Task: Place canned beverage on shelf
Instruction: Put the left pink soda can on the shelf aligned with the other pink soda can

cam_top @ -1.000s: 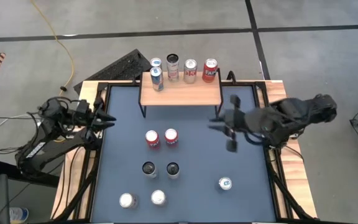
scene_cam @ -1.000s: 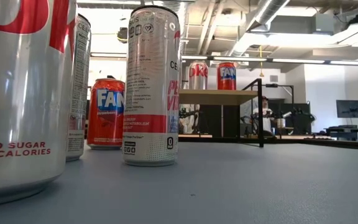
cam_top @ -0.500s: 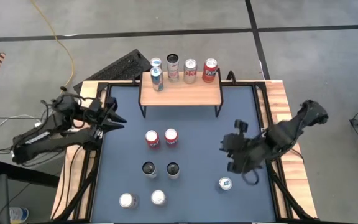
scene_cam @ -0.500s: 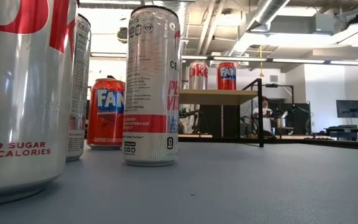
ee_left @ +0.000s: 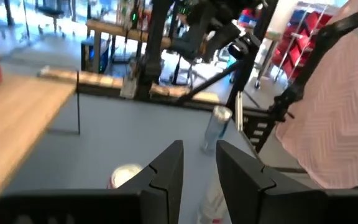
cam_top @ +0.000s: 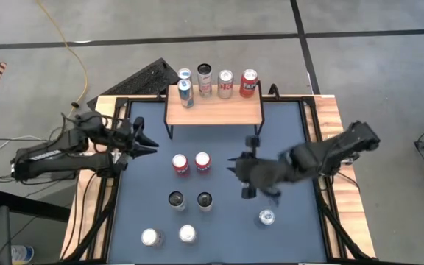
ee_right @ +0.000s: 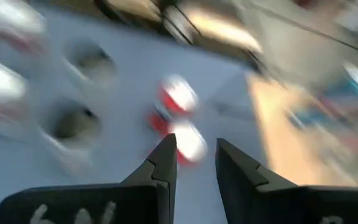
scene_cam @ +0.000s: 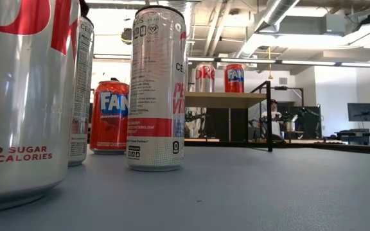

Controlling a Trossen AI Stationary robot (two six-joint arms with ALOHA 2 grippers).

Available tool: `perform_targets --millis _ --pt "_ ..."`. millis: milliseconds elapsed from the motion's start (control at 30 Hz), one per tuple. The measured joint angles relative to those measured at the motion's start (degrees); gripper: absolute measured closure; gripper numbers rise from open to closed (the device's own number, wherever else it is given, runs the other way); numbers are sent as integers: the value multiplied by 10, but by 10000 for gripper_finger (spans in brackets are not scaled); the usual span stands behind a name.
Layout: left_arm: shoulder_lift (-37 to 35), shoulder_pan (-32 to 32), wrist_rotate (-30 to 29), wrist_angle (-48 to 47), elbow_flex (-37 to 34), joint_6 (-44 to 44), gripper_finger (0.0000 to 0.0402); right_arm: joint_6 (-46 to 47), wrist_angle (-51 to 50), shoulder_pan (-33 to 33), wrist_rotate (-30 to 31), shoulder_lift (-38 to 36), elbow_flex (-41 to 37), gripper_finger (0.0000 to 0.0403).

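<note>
Left gripper (cam_top: 147, 141) hovering with jaws narrowly parted at the table's (cam_top: 227, 235) left edge, wooden shelf (cam_top: 213, 112) carrying five cans at the back, right gripper (cam_top: 240, 171) reaching mid-table, jaws narrowly parted and empty, near the red cans (cam_top: 191, 163), low view alone showing Fanta can (scene_cam: 110, 116) lettering.

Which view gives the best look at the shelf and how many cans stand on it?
The high view: the whole shelf shows from above, with five cans on it, four along its back edge and one in front. The low view shows it edge-on, far off, with only two cans clearly visible. The left wrist view catches one wooden corner; the right wrist view is too blurred to tell.
</note>
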Motion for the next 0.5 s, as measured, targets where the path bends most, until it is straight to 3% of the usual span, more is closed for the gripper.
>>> perform_targets --millis 100,167,267,400,500 --pt "-1 -16 -2 -29 25 24 317 -33 70 -28 -196 -21 1 304" --pt "0 -30 -27 -48 39 33 317 -22 79 -33 -258 -22 1 304" --pt "0 -55 -81 -71 48 41 317 -18 75 -23 -248 -19 -36 304" --pt "0 -88 -130 -103 50 41 317 50 128 -8 -134 -17 -127 305" --pt "13 -112 -138 -107 50 27 317 106 173 4 -120 -18 -183 305"
